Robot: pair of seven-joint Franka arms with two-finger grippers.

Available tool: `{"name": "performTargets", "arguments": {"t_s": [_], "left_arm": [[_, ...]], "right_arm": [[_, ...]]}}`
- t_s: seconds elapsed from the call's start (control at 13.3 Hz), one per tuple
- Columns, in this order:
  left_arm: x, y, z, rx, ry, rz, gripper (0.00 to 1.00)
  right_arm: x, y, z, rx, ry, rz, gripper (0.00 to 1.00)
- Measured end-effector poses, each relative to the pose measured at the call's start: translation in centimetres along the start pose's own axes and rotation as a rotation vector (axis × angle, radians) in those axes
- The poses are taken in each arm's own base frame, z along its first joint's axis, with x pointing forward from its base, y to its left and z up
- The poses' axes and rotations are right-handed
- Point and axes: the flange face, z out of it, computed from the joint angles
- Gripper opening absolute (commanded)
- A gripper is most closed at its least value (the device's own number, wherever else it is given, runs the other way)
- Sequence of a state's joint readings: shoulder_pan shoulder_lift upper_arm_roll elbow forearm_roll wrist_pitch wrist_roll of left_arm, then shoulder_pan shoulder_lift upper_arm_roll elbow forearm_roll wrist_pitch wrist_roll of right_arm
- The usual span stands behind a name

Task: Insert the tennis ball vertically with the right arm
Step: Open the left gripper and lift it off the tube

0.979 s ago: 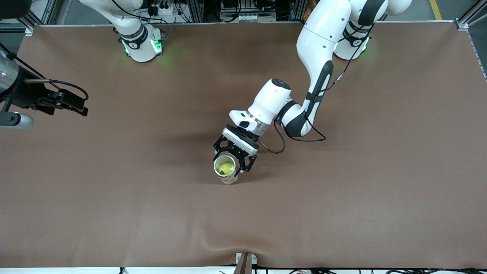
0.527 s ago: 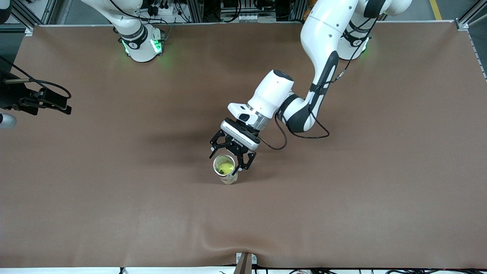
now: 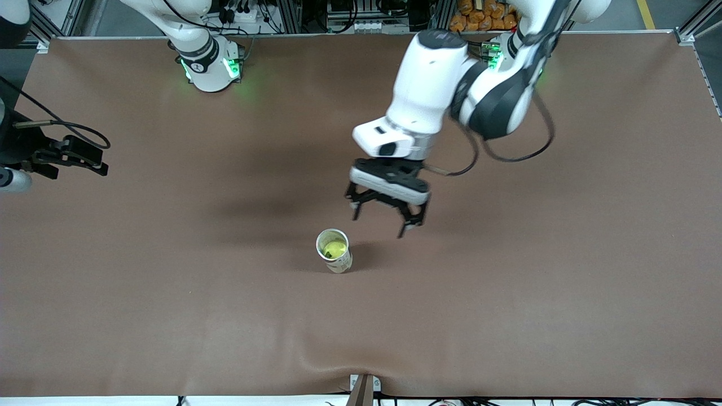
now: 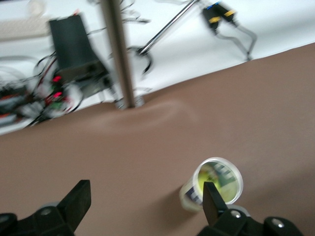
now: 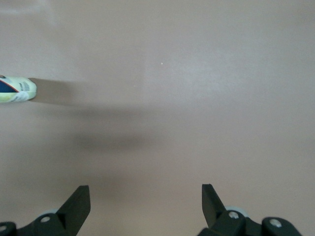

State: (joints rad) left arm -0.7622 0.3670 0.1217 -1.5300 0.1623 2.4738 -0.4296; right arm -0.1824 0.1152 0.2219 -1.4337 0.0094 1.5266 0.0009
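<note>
You are seeing the left gripper (image 3: pixel 384 221) hanging spread and empty above the table (image 3: pixel 564 282); the tennis ball (image 3: pixel 335 248) is sitting inside the upright can (image 3: pixel 334 251); the right gripper (image 5: pixel 145 206) is waiting, fingers apart.

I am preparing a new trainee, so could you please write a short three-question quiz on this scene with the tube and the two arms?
1. True or false: the tennis ball lies on the table beside the tube.
2. Which gripper is up in the air above the table near the tube? A) left gripper B) right gripper C) neither
3. Fill in: the tube stands ____ on the table, its open mouth facing up.

Key: 1. False: the ball sits inside the tube. 2. A; its jaws are open and hold nothing, while the right gripper waits, open, over the right arm's end of the table. 3. upright.
</note>
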Motion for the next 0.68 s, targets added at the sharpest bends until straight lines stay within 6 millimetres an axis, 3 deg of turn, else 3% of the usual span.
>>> {"name": "performTargets", "arguments": {"t_s": [0.3,0.45,0.68], "left_arm": [[1.3,-8.8,-5.1,0.070,-0.207,-0.094,1.00],[1.7,-15.2,-7.0,0.095,-0.277,-0.198,1.00],[1.1,-27.0,-8.6,0.126,-0.368,-0.368,1.00]], "right_arm": [[-1.3,1.7,0.0,-0.026,-0.004,-0.004,1.00],[-2.1,2.2,-0.5,-0.027,-0.001,-0.019,1.00],[-3.5,2.0,-1.0,-0.025,-0.003,-0.026,1.00]]}}
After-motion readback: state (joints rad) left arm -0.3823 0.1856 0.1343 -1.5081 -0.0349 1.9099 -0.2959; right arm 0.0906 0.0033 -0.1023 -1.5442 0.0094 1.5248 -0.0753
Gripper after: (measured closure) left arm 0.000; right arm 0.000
